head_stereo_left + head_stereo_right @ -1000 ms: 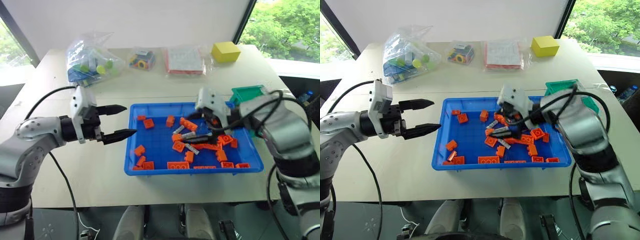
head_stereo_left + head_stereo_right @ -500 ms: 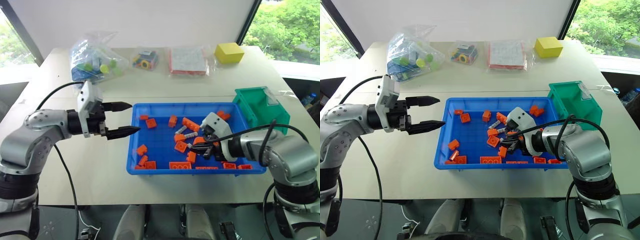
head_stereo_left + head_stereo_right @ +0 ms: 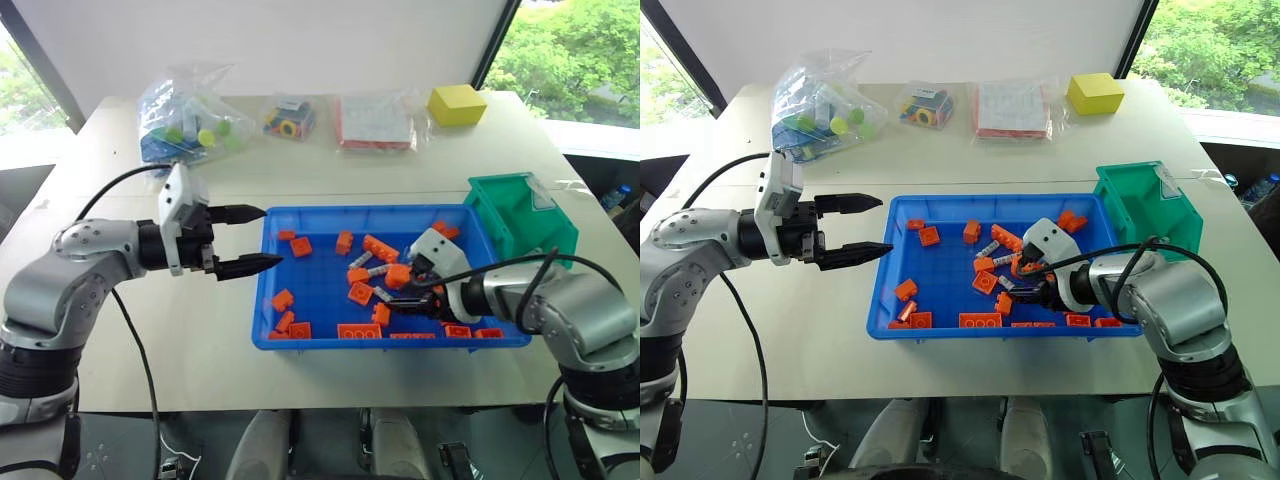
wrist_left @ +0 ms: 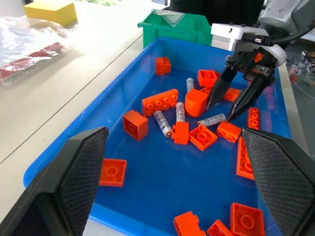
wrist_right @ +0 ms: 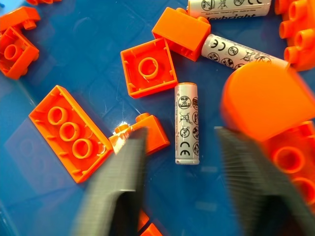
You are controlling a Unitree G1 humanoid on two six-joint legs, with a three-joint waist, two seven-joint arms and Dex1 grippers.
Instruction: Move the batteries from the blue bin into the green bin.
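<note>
Right gripper, fingers parted and empty, hangs over a battery in the blue bin, whose long axis runs along the gap, not across it.

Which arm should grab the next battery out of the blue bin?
Right. The right gripper hangs open inside the blue bin, its fingers either side of a battery, with the green bin close by. The left gripper hovers open at the bin's left rim.
</note>
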